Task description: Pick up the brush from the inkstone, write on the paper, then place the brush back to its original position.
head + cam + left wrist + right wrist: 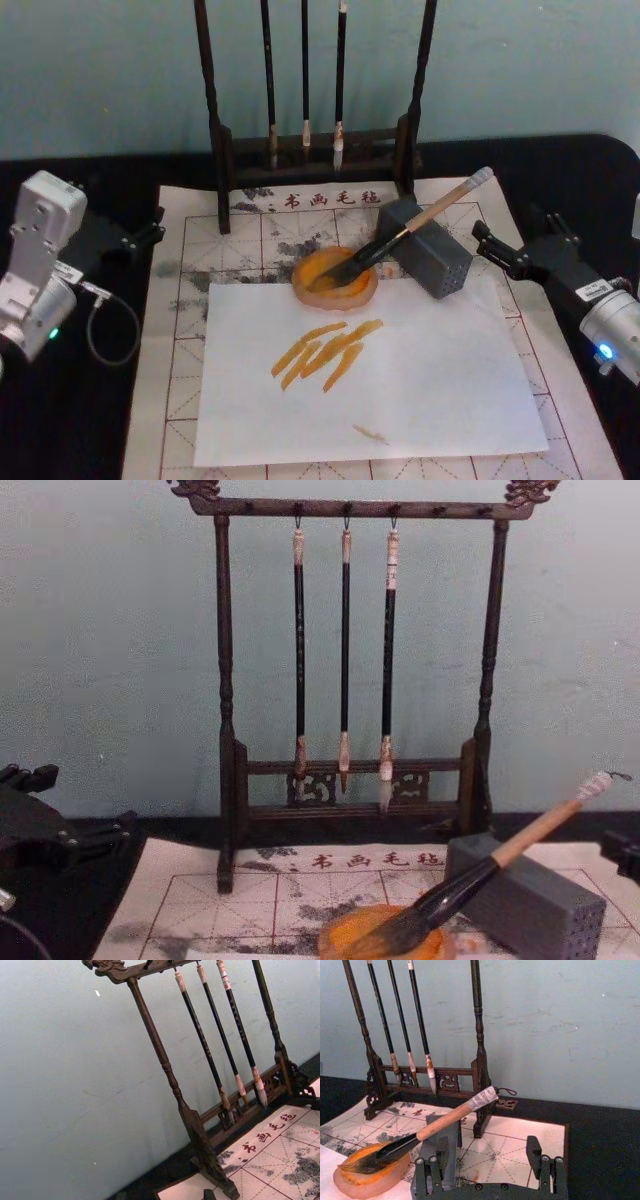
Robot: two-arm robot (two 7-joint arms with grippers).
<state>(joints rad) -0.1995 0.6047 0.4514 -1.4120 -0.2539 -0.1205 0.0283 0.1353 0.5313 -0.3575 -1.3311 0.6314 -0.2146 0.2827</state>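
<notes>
Head view: looked down from above at the counter [60, 420], taking in the whole paper [250, 232] and the foot of the brush rack [315, 150].
Chest view: sat low and faced forward, level with the brush rack [350, 660] against the wall.
Left wrist view: tilted, close to the brush rack [165, 1065], aimed at the wall.
Right wrist view: low and near, looked over its own pincer [490, 1170] toward the brush [437, 1124] and inkstone [370, 1175].
Shared: all four views held the rack.

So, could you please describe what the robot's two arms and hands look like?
Left arm: a boxy light-grey wrist housing with a green light and a looping grey cable, ending in a black left hand. Right arm: a silver-grey cylinder with a blue light and a white label, ending in a black right hand with two fingers.
</notes>
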